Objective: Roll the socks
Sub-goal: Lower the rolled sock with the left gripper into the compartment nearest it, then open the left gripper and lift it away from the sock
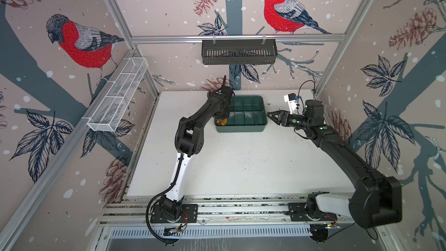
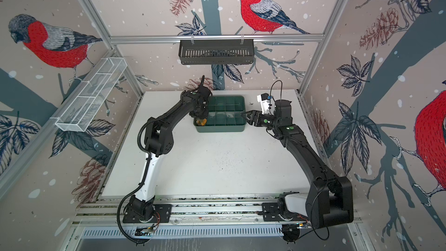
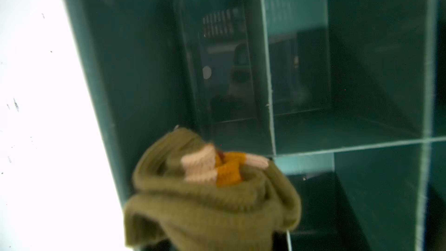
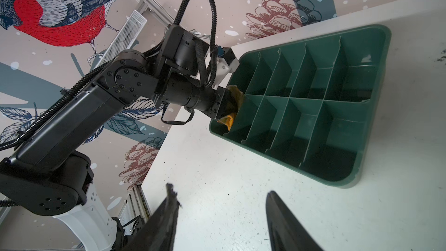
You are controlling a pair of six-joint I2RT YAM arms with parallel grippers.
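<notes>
The socks [image 3: 210, 189] are clamped in the left gripper [image 1: 220, 117] over the tray's [image 1: 241, 129] near-left cell. The right gripper [image 1: 269, 115] is seen spread, empty

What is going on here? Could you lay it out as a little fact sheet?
Setting: white table with a dark green compartment tray towards its far side
Socks: olive, rolled into a bundle, orange and cream showing at its middle
Left gripper: shut on the socks, at the tray's near-left corner compartment
Right gripper: open, holding nothing, near the tray's right end
Unclear: whether the bundle touches the compartment floor
</notes>
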